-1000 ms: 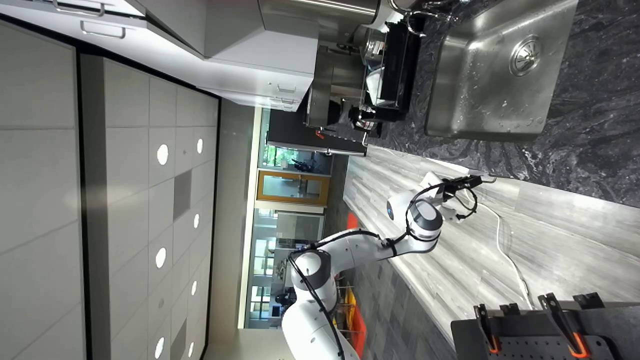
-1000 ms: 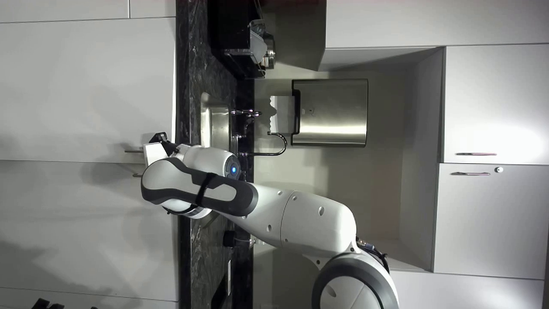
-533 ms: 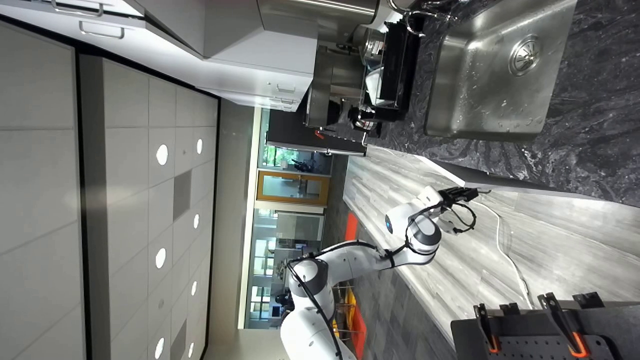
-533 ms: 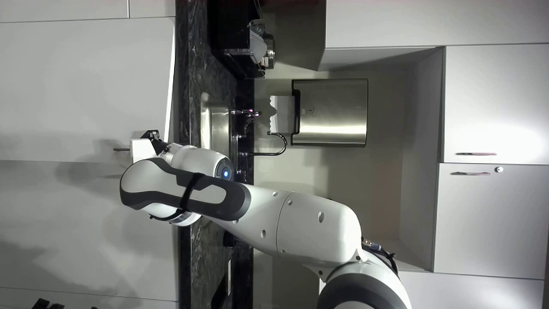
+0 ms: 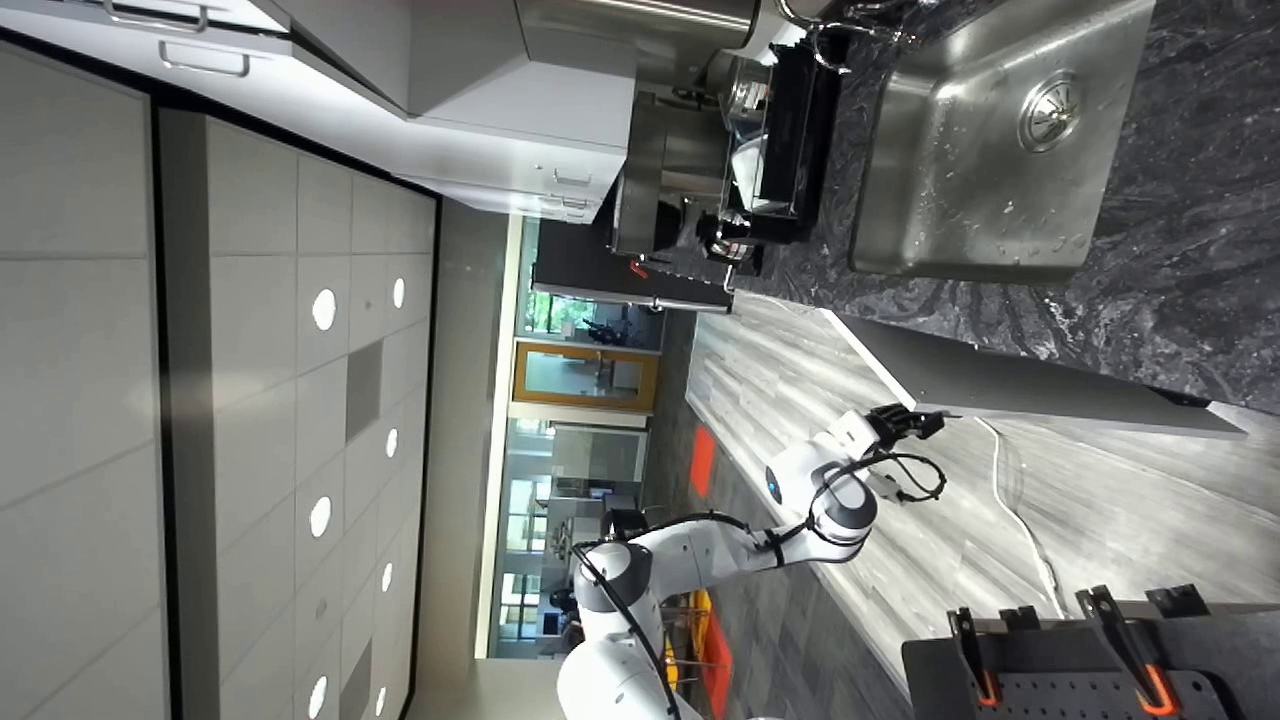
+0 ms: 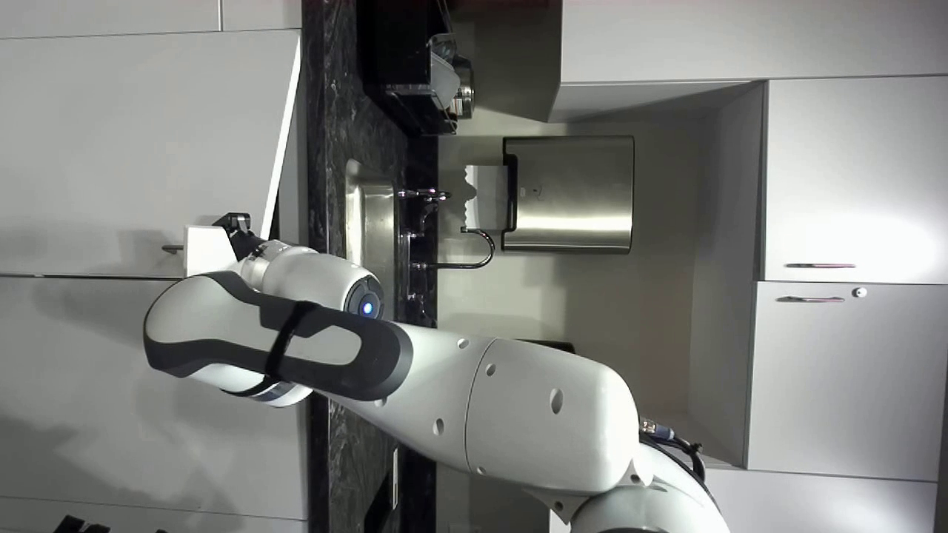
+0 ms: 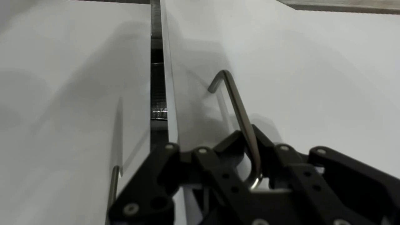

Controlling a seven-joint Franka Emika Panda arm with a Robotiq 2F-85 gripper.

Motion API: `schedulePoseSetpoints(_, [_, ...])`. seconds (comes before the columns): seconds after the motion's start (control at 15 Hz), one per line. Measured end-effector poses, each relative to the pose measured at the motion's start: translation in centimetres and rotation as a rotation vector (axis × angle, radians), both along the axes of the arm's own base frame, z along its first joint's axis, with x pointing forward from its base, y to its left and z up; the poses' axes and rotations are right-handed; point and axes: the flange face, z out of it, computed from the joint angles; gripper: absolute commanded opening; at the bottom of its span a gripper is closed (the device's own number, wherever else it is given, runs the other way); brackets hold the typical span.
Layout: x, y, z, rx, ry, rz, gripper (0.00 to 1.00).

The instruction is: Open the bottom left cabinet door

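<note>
The bottom left cabinet door shows its pale front [image 6: 141,148] in an exterior view, and its grey back [image 5: 1060,385] and white edge stick out past the counter in an exterior view. It stands partly open. In the wrist view its front [image 7: 312,78] carries a metal bar handle [image 7: 239,106]. My gripper [image 7: 250,134] is around that handle near its lower bend, one black finger on each side. In both exterior views the gripper [image 5: 922,422] is at the door's outer side; the arm or gripper body hides the fingertips [image 6: 235,222] in one of them.
The neighbouring cabinet front [image 7: 62,109], with its own handle [image 7: 114,184], is beside a narrow dark gap. The dark stone counter [image 5: 1190,250] with a steel sink [image 5: 980,180] is above the door. A white cable [image 5: 1010,500] lies on the floor near a black stand with clamps [image 5: 1090,660].
The door has swung outward from nearly closed to partly open, its grey back coming into view. My gripper and arm have moved away from the counter with the handle.
</note>
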Motion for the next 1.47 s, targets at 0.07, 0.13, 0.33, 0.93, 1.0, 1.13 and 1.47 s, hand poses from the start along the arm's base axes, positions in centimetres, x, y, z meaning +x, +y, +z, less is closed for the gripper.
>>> schedulePoseSetpoints(0.07, [-0.5, 0.9, 0.1, 0.002, -0.004, 0.02, 0.48])
schedulePoseSetpoints(0.13, [-1.3, 2.2, 0.2, -0.001, -0.002, 0.058, 0.57])
schedulePoseSetpoints(0.33, [-4.8, 8.0, 1.3, 0.004, 0.025, 0.23, 0.79])
schedulePoseSetpoints(0.93, [-13.7, 14.4, 7.6, -0.079, 0.132, 0.662, 1.0])
schedulePoseSetpoints(1.0, [-13.3, 12.2, 7.6, -0.129, 0.147, 0.636, 1.0])
schedulePoseSetpoints(1.13, [-12.3, 7.5, 7.8, -0.225, 0.162, 0.572, 1.0])
schedulePoseSetpoints(1.47, [-11.0, 0.1, 7.2, -0.317, 0.199, 0.453, 1.0])
